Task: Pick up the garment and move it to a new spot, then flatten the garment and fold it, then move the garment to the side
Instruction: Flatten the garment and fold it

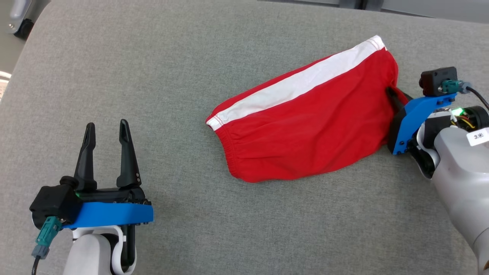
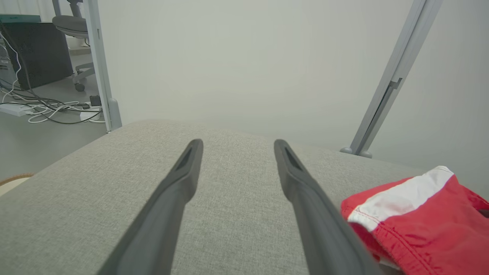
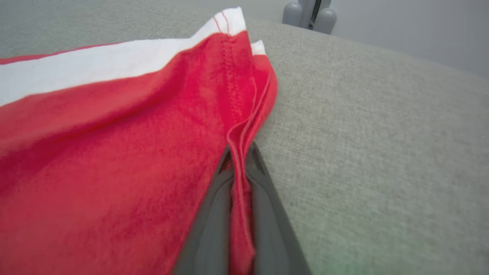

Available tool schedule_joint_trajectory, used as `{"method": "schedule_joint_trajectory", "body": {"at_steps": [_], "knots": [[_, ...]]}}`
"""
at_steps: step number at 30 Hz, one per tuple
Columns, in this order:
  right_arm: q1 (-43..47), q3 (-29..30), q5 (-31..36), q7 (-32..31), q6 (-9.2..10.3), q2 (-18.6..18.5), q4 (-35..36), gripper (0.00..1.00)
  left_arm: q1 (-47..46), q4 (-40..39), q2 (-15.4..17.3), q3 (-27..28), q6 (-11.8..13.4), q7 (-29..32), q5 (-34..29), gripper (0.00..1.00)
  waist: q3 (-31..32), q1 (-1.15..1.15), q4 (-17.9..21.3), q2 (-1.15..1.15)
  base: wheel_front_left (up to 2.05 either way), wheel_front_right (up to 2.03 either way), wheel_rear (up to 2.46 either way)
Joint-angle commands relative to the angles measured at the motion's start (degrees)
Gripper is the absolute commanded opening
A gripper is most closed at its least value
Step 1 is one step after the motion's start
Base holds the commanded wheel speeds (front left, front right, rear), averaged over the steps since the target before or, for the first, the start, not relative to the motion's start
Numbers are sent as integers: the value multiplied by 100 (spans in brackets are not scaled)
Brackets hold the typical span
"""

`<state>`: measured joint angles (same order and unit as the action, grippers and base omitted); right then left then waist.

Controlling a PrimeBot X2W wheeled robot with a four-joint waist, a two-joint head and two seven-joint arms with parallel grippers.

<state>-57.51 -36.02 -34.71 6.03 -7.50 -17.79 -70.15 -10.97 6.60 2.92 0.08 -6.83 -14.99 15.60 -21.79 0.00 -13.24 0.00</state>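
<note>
We can read one label (image 1: 478,136): a small white sticker with dark print, on the pale wrist (image 1: 456,152) behind the right gripper (image 1: 392,93). It begins with the digit "3". The sign after it looks to us like "米", though it is too small to be sure.

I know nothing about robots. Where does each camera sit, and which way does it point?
Head view: on the robot's head, looking down at red shorts on a grey cushion; left gripper open at lower left, right gripper at the shorts' right end.
Left wrist view: on the left wrist, looking along its spread fingers across the cushion to a pale wall.
Right wrist view: on the right wrist, looking along fingers pinching the shorts' edge.
Shared: all show shorts and cushion.
</note>
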Motion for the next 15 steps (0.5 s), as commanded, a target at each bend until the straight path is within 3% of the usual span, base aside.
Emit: {"method": "schedule_joint_trajectory", "body": {"at_steps": [1,15], "knots": [[194,-42,-68,86,1,-29,-36,0,-55,26,-5,0,16,-25,-65,100,87,0,82,0,0,0,0],[1341,-73,-984,863,1,-117,864,0,266,137,-5,211,-62,-25,-421,100,822,0,933,0,0,0,0]]}}
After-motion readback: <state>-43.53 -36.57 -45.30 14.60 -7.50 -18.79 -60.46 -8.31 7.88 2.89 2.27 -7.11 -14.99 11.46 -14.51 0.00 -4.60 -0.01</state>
